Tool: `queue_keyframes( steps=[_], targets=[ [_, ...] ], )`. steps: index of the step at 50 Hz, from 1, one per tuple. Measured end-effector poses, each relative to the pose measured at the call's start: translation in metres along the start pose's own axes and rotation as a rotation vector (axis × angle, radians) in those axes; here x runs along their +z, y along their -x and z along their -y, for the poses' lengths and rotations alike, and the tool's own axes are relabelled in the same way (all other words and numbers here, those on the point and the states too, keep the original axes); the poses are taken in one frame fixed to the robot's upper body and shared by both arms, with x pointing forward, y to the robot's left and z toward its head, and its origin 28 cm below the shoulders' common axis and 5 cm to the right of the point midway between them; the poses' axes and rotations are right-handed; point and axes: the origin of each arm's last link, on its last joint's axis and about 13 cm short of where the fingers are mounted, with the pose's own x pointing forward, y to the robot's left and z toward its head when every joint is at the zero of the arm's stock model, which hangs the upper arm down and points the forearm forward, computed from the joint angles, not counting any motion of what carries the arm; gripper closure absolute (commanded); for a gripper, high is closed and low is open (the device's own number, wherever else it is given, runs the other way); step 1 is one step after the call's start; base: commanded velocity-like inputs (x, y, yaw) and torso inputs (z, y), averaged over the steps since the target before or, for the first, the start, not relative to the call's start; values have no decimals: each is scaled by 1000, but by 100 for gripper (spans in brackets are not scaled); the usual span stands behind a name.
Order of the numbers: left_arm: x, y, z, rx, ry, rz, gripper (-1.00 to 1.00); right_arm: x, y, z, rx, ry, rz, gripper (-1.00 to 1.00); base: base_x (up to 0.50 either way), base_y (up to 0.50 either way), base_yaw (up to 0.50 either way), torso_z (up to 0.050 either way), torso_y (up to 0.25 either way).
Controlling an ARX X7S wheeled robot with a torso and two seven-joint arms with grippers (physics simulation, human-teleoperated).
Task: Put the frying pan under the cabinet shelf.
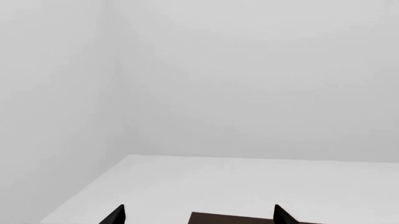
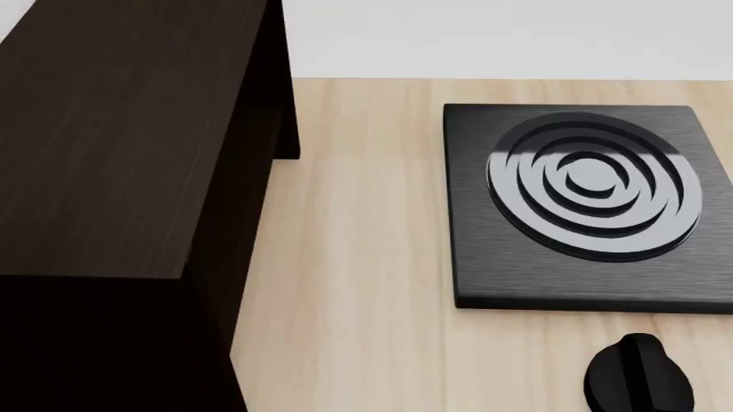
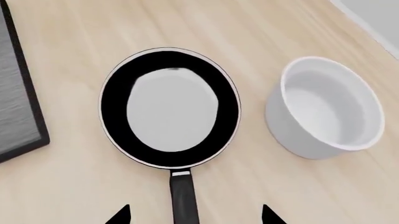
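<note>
The frying pan (image 3: 169, 107) lies on the light wood table in the right wrist view, its glossy black rim round a pale reflecting bottom. Its long black handle (image 3: 184, 198) runs back between the fingertips of my right gripper (image 3: 194, 217), which is open and straddles the handle without closing on it. The dark brown cabinet shelf (image 2: 115, 172) fills the left of the head view; the pan does not show there. My left gripper (image 1: 199, 217) is open and empty, facing white walls, with a strip of the dark cabinet (image 1: 237, 218) showing between its tips.
A white round bowl (image 3: 327, 107) stands close beside the pan. The square black stove plate (image 2: 584, 202) with concentric rings lies right of the cabinet; its edge (image 3: 18, 93) shows by the pan. The stove's round black knob is below it.
</note>
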Motion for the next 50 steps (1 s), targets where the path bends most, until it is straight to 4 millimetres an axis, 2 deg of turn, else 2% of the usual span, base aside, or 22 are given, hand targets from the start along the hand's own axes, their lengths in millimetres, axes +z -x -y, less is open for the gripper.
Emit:
queue_keyframes(
  steps=[21, 50],
  targets=[
    [4, -4, 8, 20, -4, 7, -100, -9, -31, -1, 30, -3, -39, -100, 0, 0, 0, 0, 0],
    [10, -6, 11, 46, 9, 17, -100, -31, -52, 1, 41, -5, -94, -100, 0, 0, 0, 0, 0]
  ],
)
